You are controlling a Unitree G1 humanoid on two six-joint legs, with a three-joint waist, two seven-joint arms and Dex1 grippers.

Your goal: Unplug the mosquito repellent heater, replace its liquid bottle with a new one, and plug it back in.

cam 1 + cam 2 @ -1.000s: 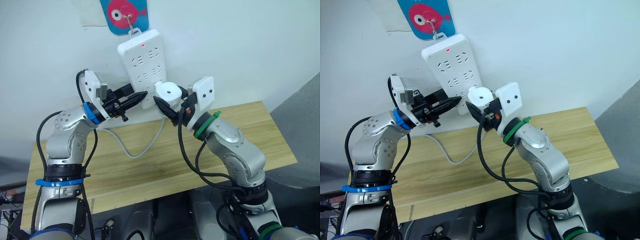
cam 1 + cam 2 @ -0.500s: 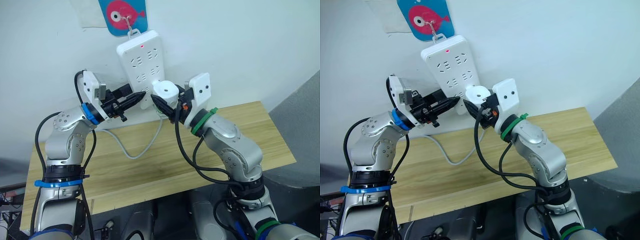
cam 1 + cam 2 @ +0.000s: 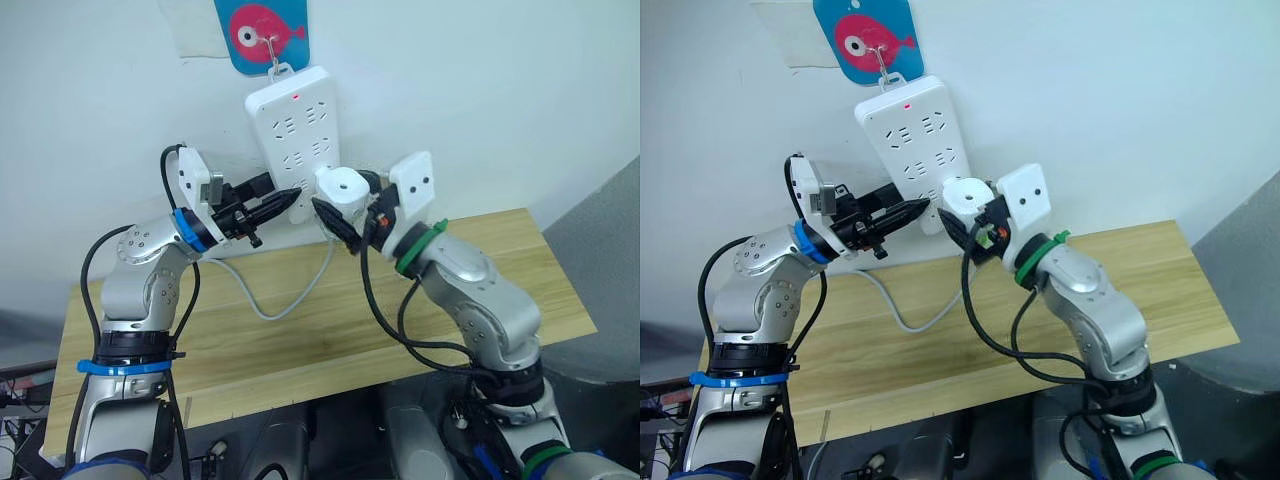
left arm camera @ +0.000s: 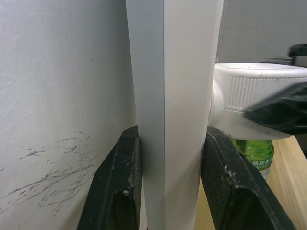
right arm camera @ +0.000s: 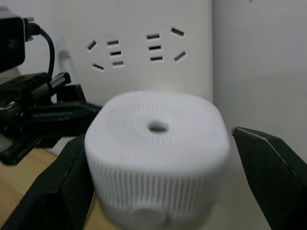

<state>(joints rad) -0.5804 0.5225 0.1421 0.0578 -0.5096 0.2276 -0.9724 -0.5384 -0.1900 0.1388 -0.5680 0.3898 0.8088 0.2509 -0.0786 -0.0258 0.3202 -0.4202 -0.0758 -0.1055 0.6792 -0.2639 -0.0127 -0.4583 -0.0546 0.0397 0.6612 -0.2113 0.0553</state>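
Left eye view, centre of the frame: the mosquito repellent heater (image 3: pixel 339 187) sits plugged into the lower end of the white power strip (image 3: pixel 297 140), which hangs by a hook from a fish-printed card (image 3: pixel 262 27) on the wall, upper middle of the frame, above the wooden surface (image 3: pixel 300 320). The left hand (image 3: pixel 291 199) has its two black fingers closed on the strip's left side edge, one finger behind it against the wall and one in front, as the left wrist view shows. The right hand (image 3: pixel 328 215) has its fingers spread to either side of the heater, with a gap showing beside the right-hand finger in the right wrist view, so it appears not yet clamped. The risk from here looks plain: the strip only hangs from its hook, and a pull on the heater could swing it or lift it off if the left hand's pinch slips; a loose or off-centre grasp could also let the rounded white body twist out between the fingers. Beneath the heater, the left wrist view shows the green liquid bottle (image 4: pixel 254 152) screwed in below the ribbed collar; how much liquid it holds cannot be told. The strip's white cable (image 3: pixel 275 300) trails down onto the surface.
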